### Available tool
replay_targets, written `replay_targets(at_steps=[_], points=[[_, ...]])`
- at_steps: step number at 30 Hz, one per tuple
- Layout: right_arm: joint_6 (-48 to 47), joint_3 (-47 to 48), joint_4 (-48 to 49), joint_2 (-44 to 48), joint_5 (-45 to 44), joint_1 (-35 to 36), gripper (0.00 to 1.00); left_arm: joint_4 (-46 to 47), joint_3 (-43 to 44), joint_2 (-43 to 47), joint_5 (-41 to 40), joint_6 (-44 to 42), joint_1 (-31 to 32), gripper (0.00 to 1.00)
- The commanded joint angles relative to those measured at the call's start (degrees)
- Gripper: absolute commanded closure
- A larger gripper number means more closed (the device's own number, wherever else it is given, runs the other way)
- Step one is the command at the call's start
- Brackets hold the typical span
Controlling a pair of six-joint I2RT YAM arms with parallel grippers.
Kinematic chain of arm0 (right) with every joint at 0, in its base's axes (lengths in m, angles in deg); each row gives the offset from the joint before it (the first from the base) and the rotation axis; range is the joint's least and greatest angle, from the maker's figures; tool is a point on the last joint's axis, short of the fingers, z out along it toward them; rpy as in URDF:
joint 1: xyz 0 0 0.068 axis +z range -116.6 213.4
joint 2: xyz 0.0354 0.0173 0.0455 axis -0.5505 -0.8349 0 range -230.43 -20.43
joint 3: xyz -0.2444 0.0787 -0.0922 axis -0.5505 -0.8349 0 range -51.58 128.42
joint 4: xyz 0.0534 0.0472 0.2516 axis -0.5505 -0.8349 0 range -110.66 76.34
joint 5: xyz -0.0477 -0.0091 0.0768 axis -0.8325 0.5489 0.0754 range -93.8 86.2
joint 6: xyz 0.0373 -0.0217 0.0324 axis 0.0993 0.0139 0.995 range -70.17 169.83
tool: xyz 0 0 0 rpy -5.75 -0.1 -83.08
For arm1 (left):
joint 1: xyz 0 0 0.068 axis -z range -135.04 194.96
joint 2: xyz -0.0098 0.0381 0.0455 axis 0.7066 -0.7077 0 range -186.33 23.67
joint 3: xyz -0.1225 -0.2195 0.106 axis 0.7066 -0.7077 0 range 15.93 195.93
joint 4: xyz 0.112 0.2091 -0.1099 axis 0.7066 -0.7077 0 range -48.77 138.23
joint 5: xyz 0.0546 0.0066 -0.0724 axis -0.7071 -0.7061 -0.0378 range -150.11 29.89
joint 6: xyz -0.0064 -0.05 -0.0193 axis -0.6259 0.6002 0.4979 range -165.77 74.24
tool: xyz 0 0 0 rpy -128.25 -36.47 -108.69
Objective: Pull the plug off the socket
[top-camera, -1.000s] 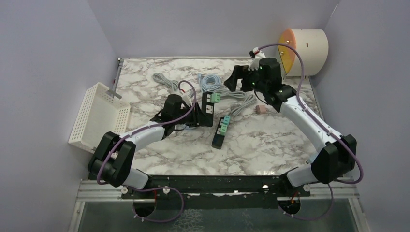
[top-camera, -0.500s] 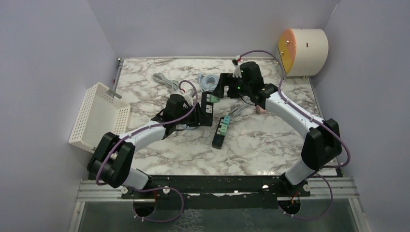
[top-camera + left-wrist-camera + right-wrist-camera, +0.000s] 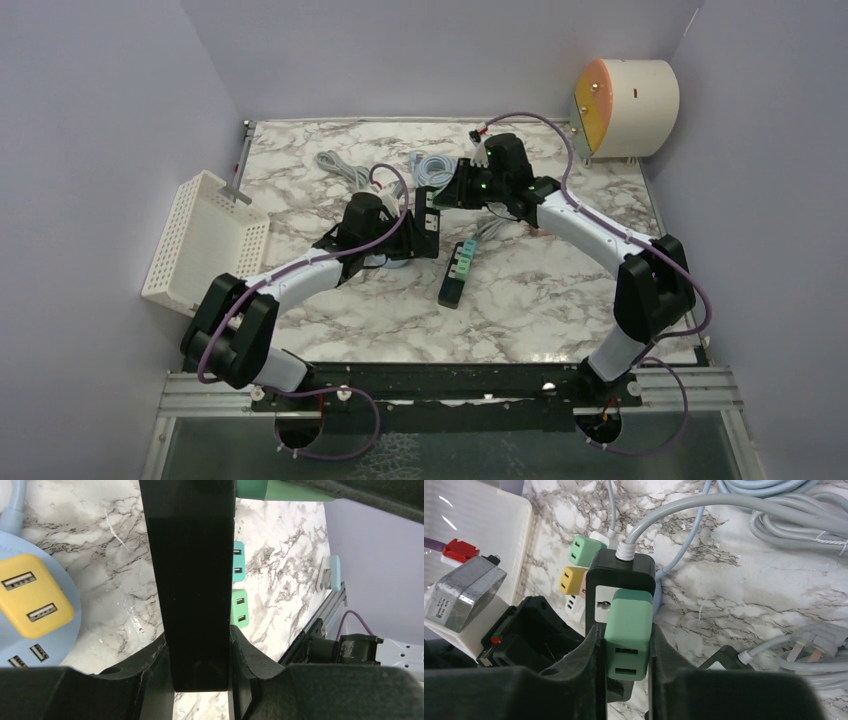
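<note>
A black socket strip [image 3: 430,212] on a grey cord stands tilted off the marble table, and my left gripper [image 3: 413,238] is shut on its lower end. In the left wrist view the strip's dark back [image 3: 192,580] fills the space between the left gripper [image 3: 200,665] fingers. A green plug [image 3: 628,632] with two USB slots sits in the socket strip [image 3: 621,572]. My right gripper [image 3: 626,652] is shut on it, one pad against each side. From above, the right gripper [image 3: 450,192] meets the strip's upper end.
A second black strip [image 3: 457,272] with teal and green chargers lies right of the held one. Grey cables [image 3: 345,168] and a pale blue cable [image 3: 432,165] lie coiled behind. A white basket [image 3: 200,240] hangs off the left edge. A cream drum [image 3: 625,105] stands back right.
My right arm swung left from the back right down to the socket strip, and its jaws closed from wide open onto the green plug. The left arm held the strip still.
</note>
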Motion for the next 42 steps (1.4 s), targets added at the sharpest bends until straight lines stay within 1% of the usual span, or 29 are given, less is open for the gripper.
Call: replay_targets(at_steps=[1,3,6,11,15,17,18,21,23,26,27,29,33,35,39,42], points=[[0.6,1.4,1.7,-1.0,3.8,0.6,0.99,3.0,0.7,2.3,-0.3,-1.0,0.4,1.0],[0.5,2.1,0.7,-0.4,4.0,0.6,0.99,2.0,0.4,2.1,-1.5,-0.8,0.4,1.0],[-0.4,4.8,-3.4,1.2,3.7,0.5,0.99,-0.7,0.7,1.3,-4.1,-0.6,0.4,1.0],[0.3,6.4,-7.3,7.5,4.2,0.6,0.99,-3.9,1.1,0.0,-8.4,0.9,0.3,1.0],[0.3,7.5,-9.4,11.5,5.4,0.6,0.99,-4.4,1.2,-0.9,-9.7,2.1,0.1,1.0],[-0.7,8.2,-11.9,13.1,3.5,-0.3,0.99,-4.2,1.5,-1.0,-9.4,2.3,0.1,1.0],[-0.8,7.3,-11.5,14.1,4.6,-2.6,0.99,-4.3,1.7,-0.9,-9.6,2.3,0.1,1.0],[-0.4,3.5,-9.2,16.4,11.7,-10.5,0.99,-4.8,2.0,-0.8,-9.8,2.3,0.0,1.0],[-1.0,1.0,-7.7,16.8,16.9,-17.5,0.99,-3.9,1.9,-0.7,-9.0,2.2,0.0,1.0],[-0.2,-1.8,-5.6,13.7,24.1,-28.4,0.99,-2.5,2.1,-0.5,-7.2,1.7,0.0,1.0],[0.2,-2.6,-4.6,12.1,24.9,-31.1,0.99,-2.1,2.2,-0.4,-6.5,1.5,0.0,1.0],[-0.8,-2.1,-3.9,7.5,25.0,-34.4,0.99,-1.3,2.3,-0.3,-5.3,1.1,0.0,1.0],[-5.0,4.4,-7.6,-4.7,21.7,-36.1,0.99,-1.1,2.6,0.1,-3.3,-0.1,0.0,1.0],[-6.1,6.3,-7.9,-8.9,21.6,-36.8,0.99,-1.2,2.1,0.9,-3.2,-0.5,0.0,1.0],[-6.1,4.6,-4.1,-13.4,21.6,-39.0,0.99,-1.2,1.0,2.5,-3.3,-0.7,0.0,1.0],[-7.2,4.2,-3.2,-16.1,21.3,-40.9,0.98,-0.1,0.1,3.2,-2.6,-0.5,0.0,1.0]])
